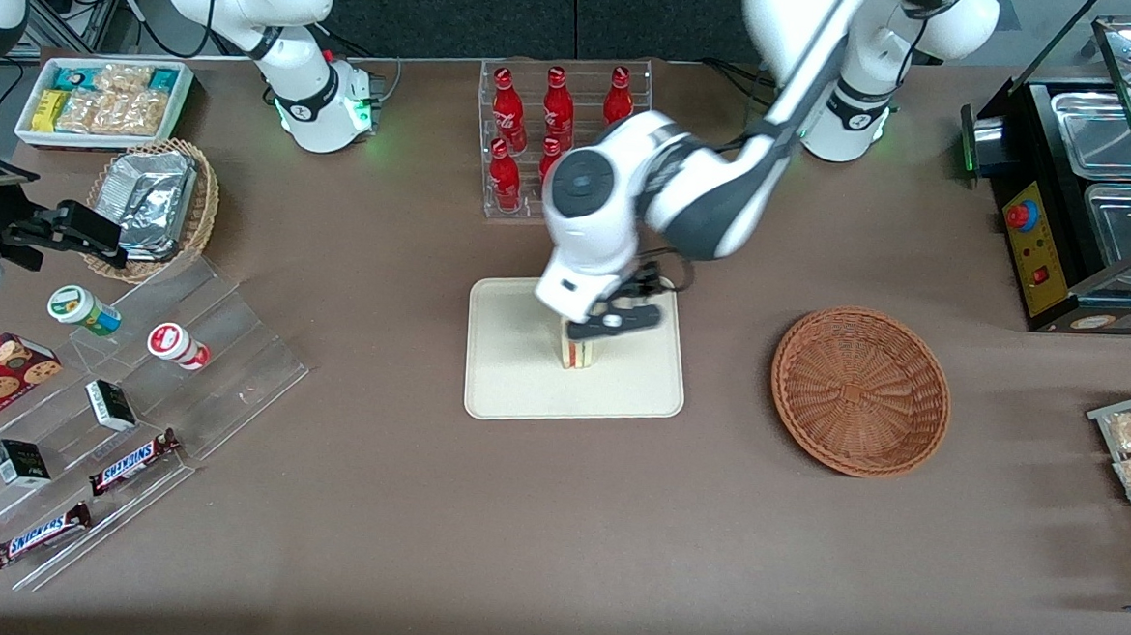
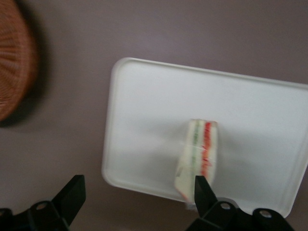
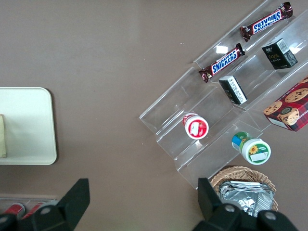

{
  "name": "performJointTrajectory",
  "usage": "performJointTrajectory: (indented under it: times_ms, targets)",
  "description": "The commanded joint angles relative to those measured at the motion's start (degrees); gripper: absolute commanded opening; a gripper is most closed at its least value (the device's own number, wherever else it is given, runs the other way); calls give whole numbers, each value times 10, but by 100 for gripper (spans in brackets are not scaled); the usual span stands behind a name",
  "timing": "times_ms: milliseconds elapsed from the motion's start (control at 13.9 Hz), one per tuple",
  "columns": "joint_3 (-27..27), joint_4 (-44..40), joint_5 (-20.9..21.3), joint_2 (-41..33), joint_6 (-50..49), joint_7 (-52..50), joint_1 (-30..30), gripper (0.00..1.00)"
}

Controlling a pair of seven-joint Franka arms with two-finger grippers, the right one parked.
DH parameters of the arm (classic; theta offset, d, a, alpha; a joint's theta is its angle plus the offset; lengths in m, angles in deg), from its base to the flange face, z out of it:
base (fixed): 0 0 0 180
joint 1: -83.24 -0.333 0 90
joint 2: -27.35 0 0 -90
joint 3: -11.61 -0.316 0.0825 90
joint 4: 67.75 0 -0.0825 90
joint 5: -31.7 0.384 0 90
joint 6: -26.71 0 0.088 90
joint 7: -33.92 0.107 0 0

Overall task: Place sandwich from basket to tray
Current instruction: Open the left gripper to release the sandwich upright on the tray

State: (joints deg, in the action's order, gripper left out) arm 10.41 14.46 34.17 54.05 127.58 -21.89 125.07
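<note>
The sandwich (image 1: 578,353) stands on the tray (image 1: 514,383), near its middle. Well above it moves the gripper (image 1: 614,322), fingers spread and holding nothing. Delivery looks done; next, move away from the tray. The basket (image 1: 860,389) sits empty toward the working arm's end.

A wide brown table (image 1: 401,502) fills the scene, with a dark wall panel (image 1: 543,11) above its upper edge, under even indoor light

tray (image 1: 514,373): smooth cream plastic, looked matt | basket (image 1: 860,389): rough reddish wicker | gripper (image 2: 137,204) above tray: black, maybe plastic, spread wide
</note>
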Motion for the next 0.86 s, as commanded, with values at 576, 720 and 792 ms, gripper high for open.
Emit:
performJointTrajectory:
  times_ms: [576,720,792]
  targets:
    - [5,24,-5,-181,-219,329,-230,100]
    - [5,34,-5,-205,-240,414,-279,100]
    - [5,42,-4,-222,-247,450,-299,100]
